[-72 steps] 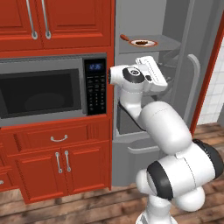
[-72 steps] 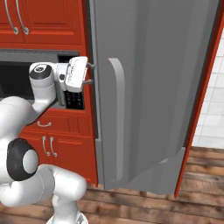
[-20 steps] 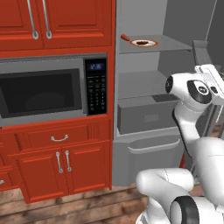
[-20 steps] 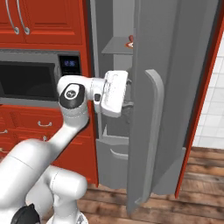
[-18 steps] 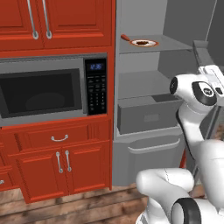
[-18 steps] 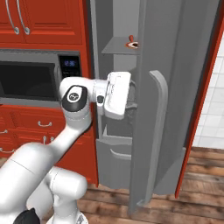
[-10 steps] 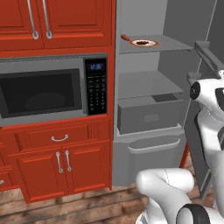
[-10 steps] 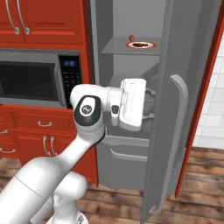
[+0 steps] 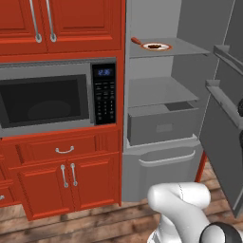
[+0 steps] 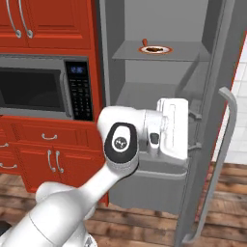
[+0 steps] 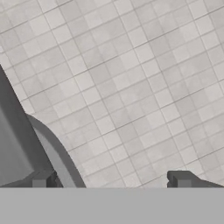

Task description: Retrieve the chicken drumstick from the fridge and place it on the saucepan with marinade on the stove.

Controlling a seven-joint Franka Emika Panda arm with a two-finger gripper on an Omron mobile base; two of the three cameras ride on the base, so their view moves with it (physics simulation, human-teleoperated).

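Right, fridge (image 9: 161, 90) is open, its door (image 10: 219, 125) swung wide to the right with the long handle (image 10: 223, 159) facing out in the right base view. Drumstick (image 10: 154, 49) sits on a white orange-rimmed pan (image 10: 165, 50) on the top shelf (image 9: 190, 46), toward the front. A short orange handle sticks out from the pan on its left. Second shelf below shows nothing on it from here; under that a grey drawer (image 9: 163, 127), then the lower bin (image 9: 161, 166).

Gripper (image 11: 111, 180) is spread wide: hand view shows both dark fingertips (image 11: 181, 178) well apart at the bottom edge, nothing between them. It's pointed at a tiled wall (image 11: 131, 78), with the curved door handle and door edge at the left of that view. In the right base view the white hand sits at drawer height, just inside the door, well below the pan.

Microwave (image 9: 52, 97) with red cabinets (image 9: 61, 21) above and below is left of the fridge. Wood floor (image 9: 95, 223) underneath.
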